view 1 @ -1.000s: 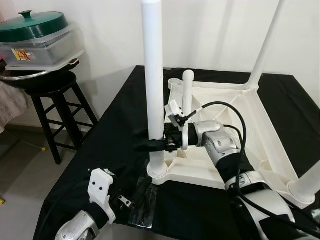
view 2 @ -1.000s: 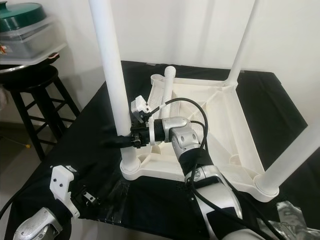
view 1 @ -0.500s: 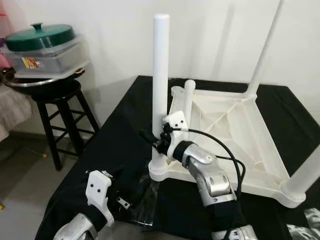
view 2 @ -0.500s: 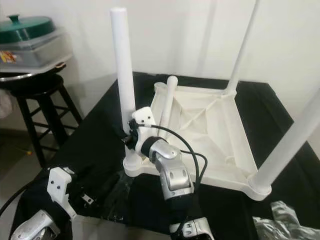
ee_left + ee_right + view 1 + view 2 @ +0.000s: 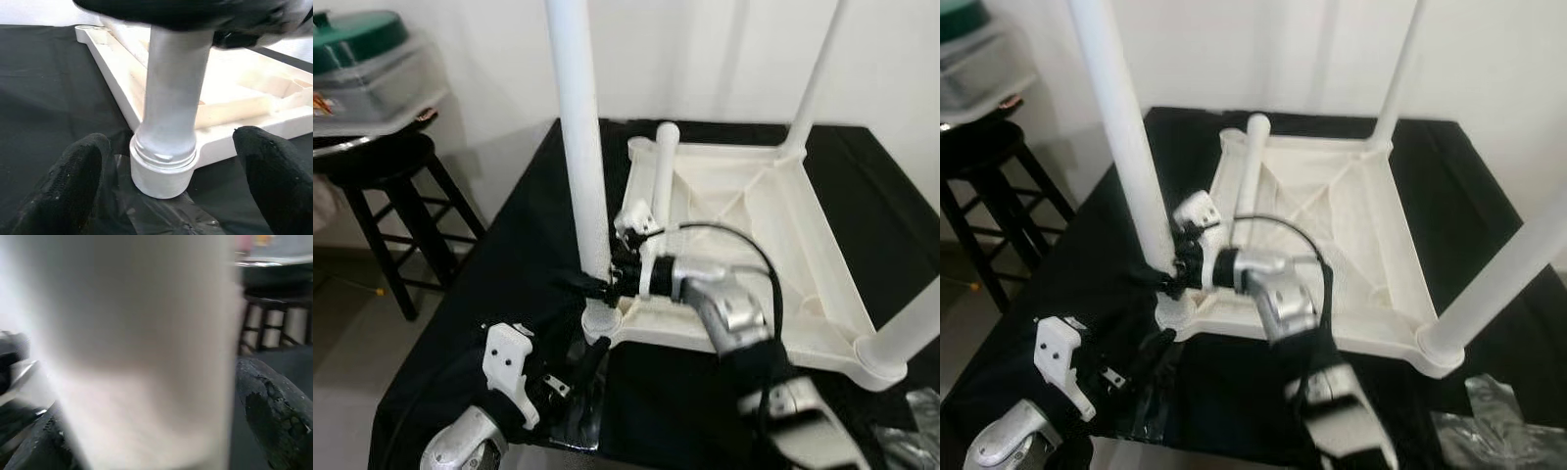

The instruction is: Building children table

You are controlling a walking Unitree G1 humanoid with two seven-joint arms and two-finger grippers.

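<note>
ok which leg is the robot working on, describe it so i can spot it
On the black-covered table lies an upturned white tabletop with legs standing up. It is the thick leg at the near-left corner, the one with the right gripper around it just above its socket.

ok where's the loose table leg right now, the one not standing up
The loose leg lies inside the upturned white tabletop along its left rim, just behind the upright corner leg that the right gripper holds.
</note>
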